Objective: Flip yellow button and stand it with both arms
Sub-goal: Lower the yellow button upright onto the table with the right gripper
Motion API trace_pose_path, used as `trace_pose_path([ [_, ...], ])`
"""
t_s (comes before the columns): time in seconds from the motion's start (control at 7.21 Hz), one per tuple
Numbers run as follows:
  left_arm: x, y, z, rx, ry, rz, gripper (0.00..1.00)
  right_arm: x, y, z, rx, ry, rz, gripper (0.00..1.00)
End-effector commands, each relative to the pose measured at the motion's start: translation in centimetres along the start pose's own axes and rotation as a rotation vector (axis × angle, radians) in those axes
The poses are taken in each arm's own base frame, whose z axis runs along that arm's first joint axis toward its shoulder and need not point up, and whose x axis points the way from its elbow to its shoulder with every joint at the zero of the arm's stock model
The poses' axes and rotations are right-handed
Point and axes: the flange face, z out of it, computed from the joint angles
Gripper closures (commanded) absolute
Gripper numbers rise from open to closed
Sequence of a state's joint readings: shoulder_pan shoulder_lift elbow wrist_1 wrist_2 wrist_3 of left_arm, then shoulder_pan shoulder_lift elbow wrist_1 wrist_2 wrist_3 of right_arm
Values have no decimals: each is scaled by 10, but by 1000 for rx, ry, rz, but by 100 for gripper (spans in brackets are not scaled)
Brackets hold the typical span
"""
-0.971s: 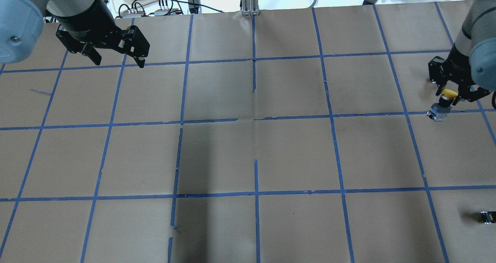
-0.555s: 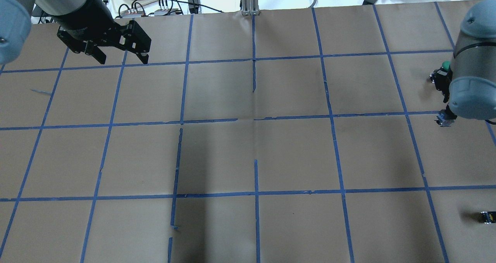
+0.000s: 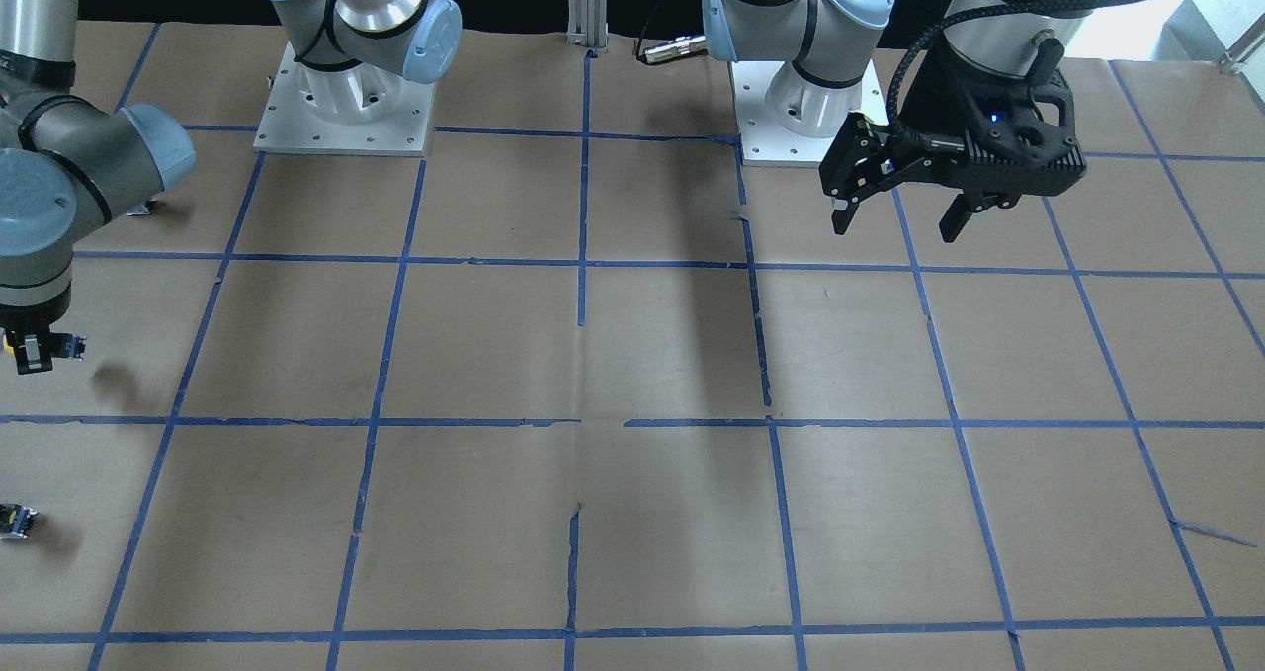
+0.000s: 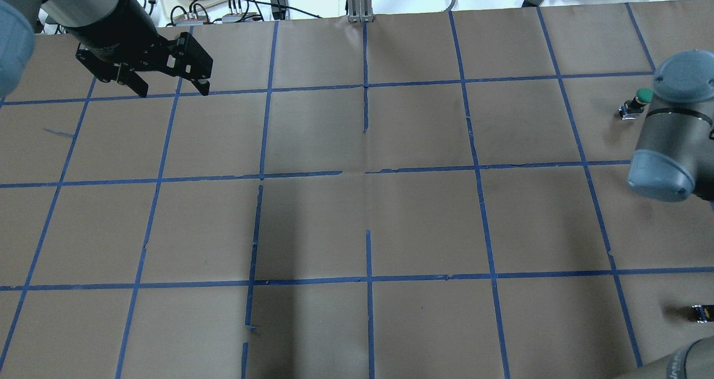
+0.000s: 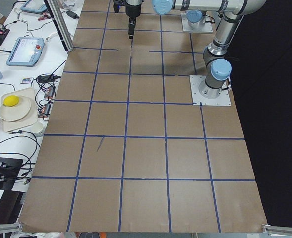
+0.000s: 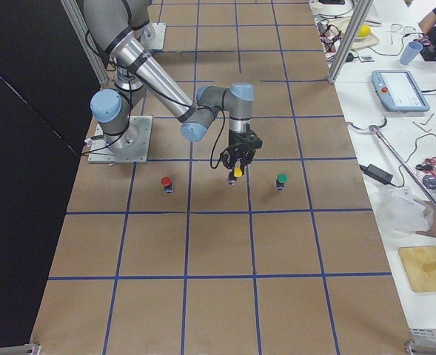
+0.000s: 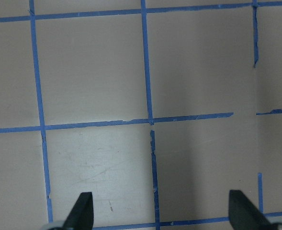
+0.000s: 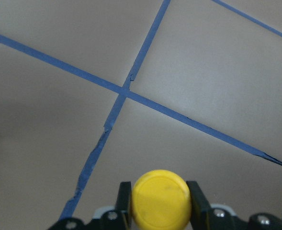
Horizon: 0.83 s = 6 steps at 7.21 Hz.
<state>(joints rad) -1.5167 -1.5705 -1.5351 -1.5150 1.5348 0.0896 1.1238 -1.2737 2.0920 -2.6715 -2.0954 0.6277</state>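
The yellow button (image 8: 161,200) sits between my right gripper's fingers (image 8: 197,201), its round cap facing the wrist camera and its body hidden behind the cap. In the exterior right view my right gripper (image 6: 236,167) holds it (image 6: 237,173) above the table, pointing down. The gripper shows at the left edge of the front-facing view (image 3: 30,348). In the overhead view the right wrist joint (image 4: 669,144) hides both gripper and button. My left gripper (image 4: 170,86) is open and empty, hovering far from the button; it also shows in the front-facing view (image 3: 894,218) and the left wrist view (image 7: 162,211).
A green-capped button (image 4: 641,97) stands just beyond the right gripper, also in the exterior right view (image 6: 281,180). A red-capped button (image 6: 166,182) stands on the other side. Its small dark body shows at the overhead view's right edge. Blue tape grids the brown paper.
The right arm has turned, and its wrist joint now covers the gripper and yellow button in the overhead view and uncovers the green button. The left gripper shifted slightly left, still open.
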Motion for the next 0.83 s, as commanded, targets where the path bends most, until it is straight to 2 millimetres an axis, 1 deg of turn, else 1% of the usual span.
trace_pose_path([
  [0.0,-3,0,0,-1,0,-17,0,10,19,10,29,7,21,91],
  [0.28,-3,0,0,1,2,-17,0,14,29,14,33,-1,49,90],
  [0.42,-3,0,0,1,2,-19,0,14,29,15,35,-5,60,90],
  [0.69,-4,-1,-2,5,-2,-12,0,13,30,18,33,1,59,84],
])
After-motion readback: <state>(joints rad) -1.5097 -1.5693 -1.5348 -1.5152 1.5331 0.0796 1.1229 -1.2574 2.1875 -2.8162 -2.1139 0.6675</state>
